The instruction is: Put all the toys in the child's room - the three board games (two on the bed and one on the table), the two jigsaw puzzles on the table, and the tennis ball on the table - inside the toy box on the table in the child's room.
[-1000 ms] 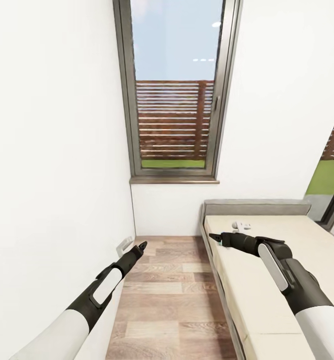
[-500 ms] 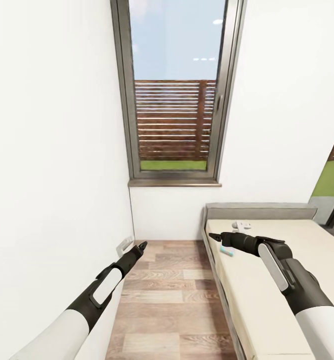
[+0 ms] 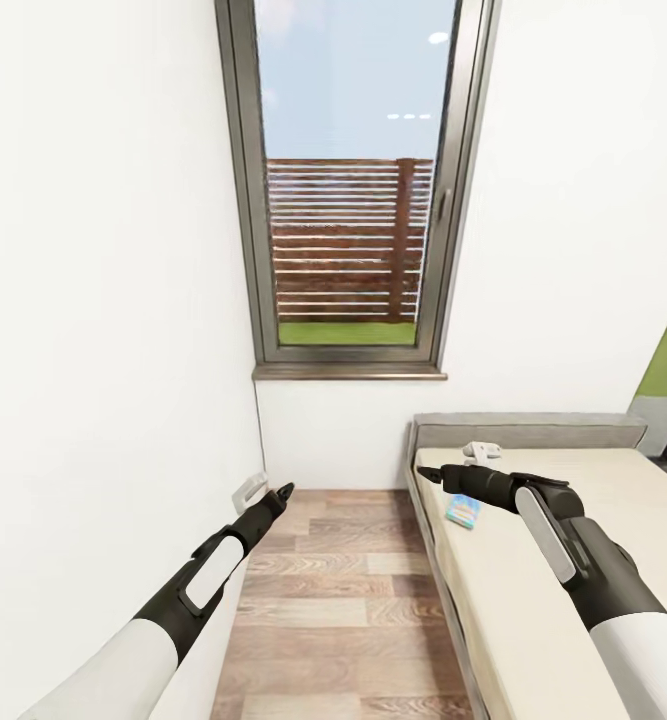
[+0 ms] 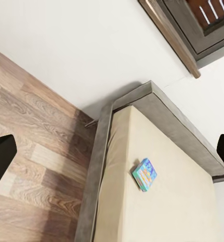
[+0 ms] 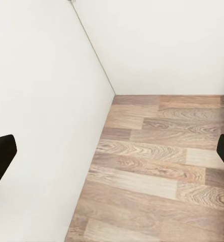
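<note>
- The left gripper (image 3: 285,490) hovers at 7 o'clock over the wood-plank floor (image 3: 343,590), fingers spread apart in the left wrist view.
- The right gripper (image 3: 425,474) reaches at 4 o'clock across the bed (image 3: 533,600) — its dark tips sit wide at the right wrist view's edges, released, holding nothing.
- A flat, bright blue-green board game (image 3: 463,510) lies on the plain beige mattress beside the grey frame, partly hidden by the right arm; clearer from the left wrist (image 4: 145,174).
- A small white object (image 3: 483,449) near the low headboard is hard to make out.
- At 12 o'clock, a tall grey-framed window (image 3: 353,190) shows a slatted brown fence — its top is cut off.
</note>
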